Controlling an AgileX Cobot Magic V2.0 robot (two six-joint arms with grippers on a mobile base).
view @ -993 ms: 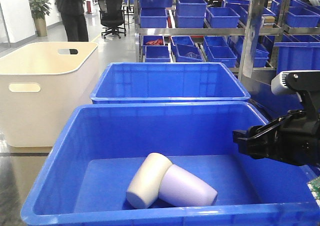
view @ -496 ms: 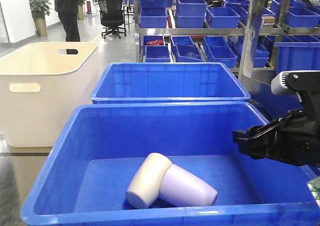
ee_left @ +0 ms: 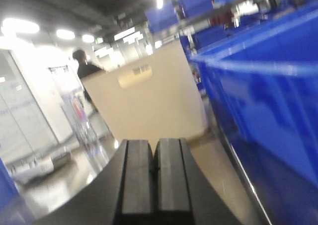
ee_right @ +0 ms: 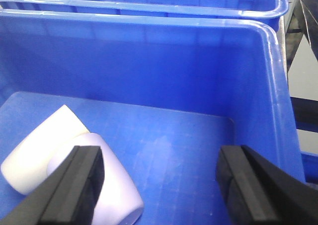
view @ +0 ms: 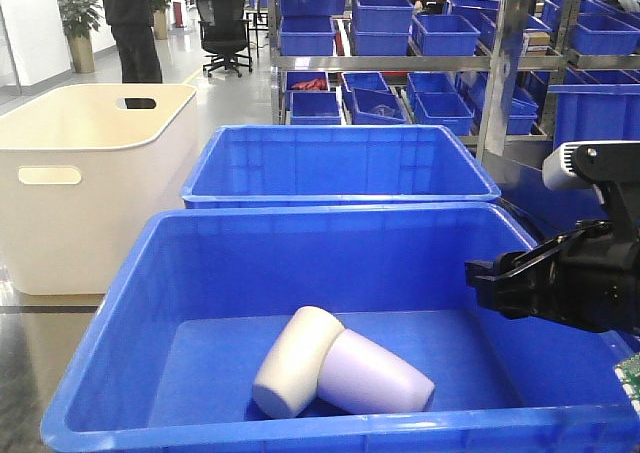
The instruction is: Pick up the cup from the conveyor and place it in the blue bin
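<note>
Blue plastic fills most of the front view: the blue bin (view: 130, 273) stands nearest, deep and wide, with a second blue tub (view: 340, 163) just beyond it. Two cups lie on their sides on the bin's floor, touching: a cream cup (view: 295, 361) on the left and a pale lilac cup (view: 375, 375) on the right, its end tucked against the cream one. The right hand (view: 478, 279) hangs at the bin's right side, above the inside, and holds nothing; in the right wrist view its two black fingers (ee_right: 74, 187) stand wide apart over the bin floor, with the cups down at the left. The left hand (ee_left: 154, 178) is pressed closed, finger pads touching, with nothing between them, low beside the bin's outer wall. A cream tub (view: 90, 173) with handle cutouts stands to the left. Far behind, shelves (view: 420, 33) carry smaller blue bins, and a person (view: 130, 23) stands near an office chair (view: 224, 28).
</note>
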